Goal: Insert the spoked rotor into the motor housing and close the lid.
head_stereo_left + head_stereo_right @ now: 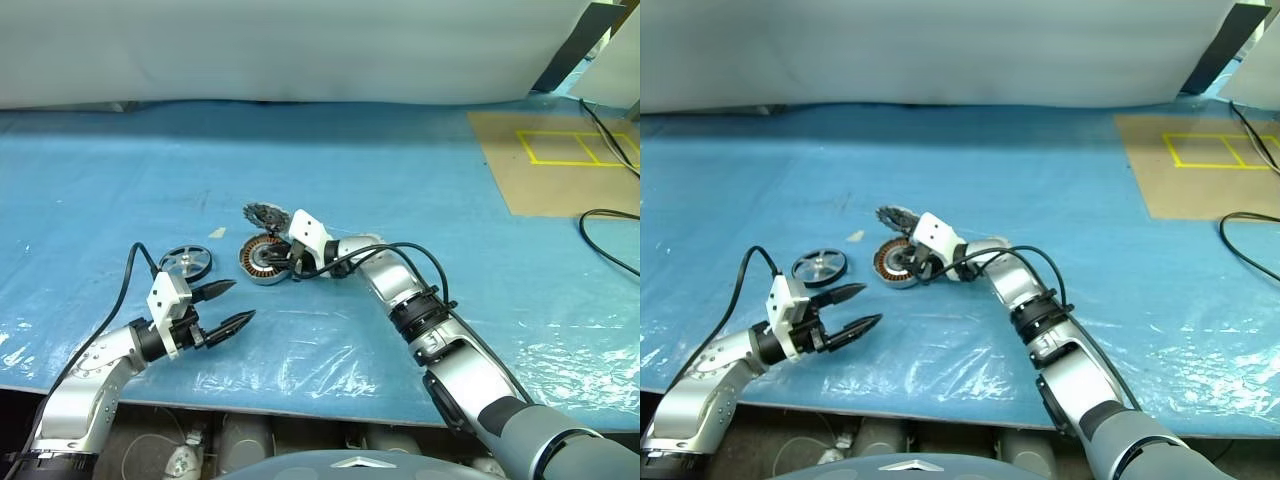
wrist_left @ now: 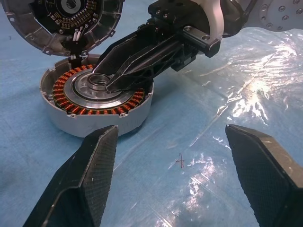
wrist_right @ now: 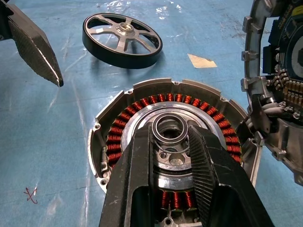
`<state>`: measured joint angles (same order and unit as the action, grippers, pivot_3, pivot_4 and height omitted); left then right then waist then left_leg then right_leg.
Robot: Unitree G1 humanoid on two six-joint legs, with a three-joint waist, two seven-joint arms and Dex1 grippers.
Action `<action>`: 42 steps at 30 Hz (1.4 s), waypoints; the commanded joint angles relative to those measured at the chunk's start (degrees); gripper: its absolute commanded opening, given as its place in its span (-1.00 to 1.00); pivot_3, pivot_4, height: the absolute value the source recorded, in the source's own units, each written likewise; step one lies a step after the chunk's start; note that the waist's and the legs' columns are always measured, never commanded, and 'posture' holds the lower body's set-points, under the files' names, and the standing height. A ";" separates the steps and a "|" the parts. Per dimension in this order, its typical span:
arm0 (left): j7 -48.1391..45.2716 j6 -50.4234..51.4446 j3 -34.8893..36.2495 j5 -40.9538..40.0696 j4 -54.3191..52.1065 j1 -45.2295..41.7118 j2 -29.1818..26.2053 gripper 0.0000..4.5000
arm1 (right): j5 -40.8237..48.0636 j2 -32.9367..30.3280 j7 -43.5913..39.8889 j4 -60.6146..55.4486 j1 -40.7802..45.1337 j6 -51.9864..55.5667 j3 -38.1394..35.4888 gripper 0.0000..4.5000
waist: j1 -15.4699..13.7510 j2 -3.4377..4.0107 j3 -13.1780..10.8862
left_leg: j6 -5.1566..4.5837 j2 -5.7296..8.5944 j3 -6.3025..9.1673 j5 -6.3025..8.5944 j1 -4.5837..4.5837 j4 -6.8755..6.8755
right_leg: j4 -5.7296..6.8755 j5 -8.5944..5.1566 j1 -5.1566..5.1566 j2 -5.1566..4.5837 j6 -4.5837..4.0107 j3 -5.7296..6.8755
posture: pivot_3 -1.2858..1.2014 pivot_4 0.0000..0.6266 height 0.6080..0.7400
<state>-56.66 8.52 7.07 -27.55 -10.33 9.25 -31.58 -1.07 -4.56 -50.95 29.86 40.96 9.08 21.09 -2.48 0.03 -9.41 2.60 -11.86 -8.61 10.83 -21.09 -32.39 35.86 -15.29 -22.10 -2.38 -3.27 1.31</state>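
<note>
Right wrist view has the right gripper (image 3: pixel 171 135) with ribbed fingers narrowly parted, their tips flanking the motor housing's (image 3: pixel 113 123) steel hub ring inside copper windings. Beyond them lies the spoked rotor (image 3: pixel 122 39); beside them the jagged lid (image 3: pixel 279 94) stands open. Left gripper (image 1: pixel 229 306) spreads wide, empty.

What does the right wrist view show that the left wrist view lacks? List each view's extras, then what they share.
Right wrist view alone: the spoked rotor lying flat on the blue sheet, and a small tan scrap.
Left wrist view alone: the left gripper with fingers wide apart.
Both: the motor housing with copper windings, its lid hinged open, and the right gripper at the central hub.
</note>
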 commanded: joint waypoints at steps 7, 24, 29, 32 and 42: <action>0.03 -1.54 0.26 0.35 -0.18 -0.53 0.02 0.69 | 0.77 -0.11 -0.81 -2.19 0.72 0.58 -0.71 -0.71 | 0.00 0.00 0.00 | 0.00 0.00 0.00 0.00 0.00 0.00 | 0.00 0.00 0.00 0.00 0.00 0.00 | 0.03 -0.52 1.00; -0.01 -1.77 -0.19 0.80 -0.07 -0.12 0.42 0.69 | 1.72 0.06 -0.38 -3.87 1.13 1.19 -2.12 -0.71 | 0.00 0.00 0.00 | 0.00 0.00 0.00 0.00 -0.01 0.01 | -0.01 0.00 -0.01 0.00 0.00 0.00 | 0.03 -0.52 1.00; 0.17 -1.67 -0.28 0.87 -0.23 -0.22 0.54 0.69 | 0.83 0.07 -0.83 -3.73 0.18 0.92 -0.76 -0.71 | 0.00 0.00 0.00 | 0.00 0.00 0.00 0.00 -0.01 0.01 | -0.01 0.00 -0.01 0.00 0.00 0.00 | 0.03 -0.52 1.00; 0.24 -1.57 -0.30 0.92 -0.46 -0.05 0.56 0.69 | 0.43 0.08 -0.34 -2.50 0.32 0.43 -0.65 -0.71 | 0.00 0.00 0.00 | 0.00 0.00 0.00 0.00 -0.01 0.01 | -0.01 0.00 -0.01 0.00 0.00 0.00 | 0.03 -0.52 1.00; 0.81 -1.56 -0.42 1.09 -0.70 0.19 0.76 0.69 | -1.40 -0.41 0.29 0.16 0.68 -1.30 -0.05 -0.71 | 0.02 0.00 0.00 | 0.00 0.00 0.00 0.00 0.01 0.00 | 0.00 0.00 0.00 0.00 0.00 0.00 | 0.03 -0.52 1.00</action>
<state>-55.98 7.88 6.59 -26.35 -9.93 9.41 -31.04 -2.17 -4.96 -50.41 30.19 41.03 8.13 20.64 -2.46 0.03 -9.41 2.60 -11.86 -8.61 10.83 -21.09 -32.39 35.86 -15.29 -22.09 -2.38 -3.27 1.31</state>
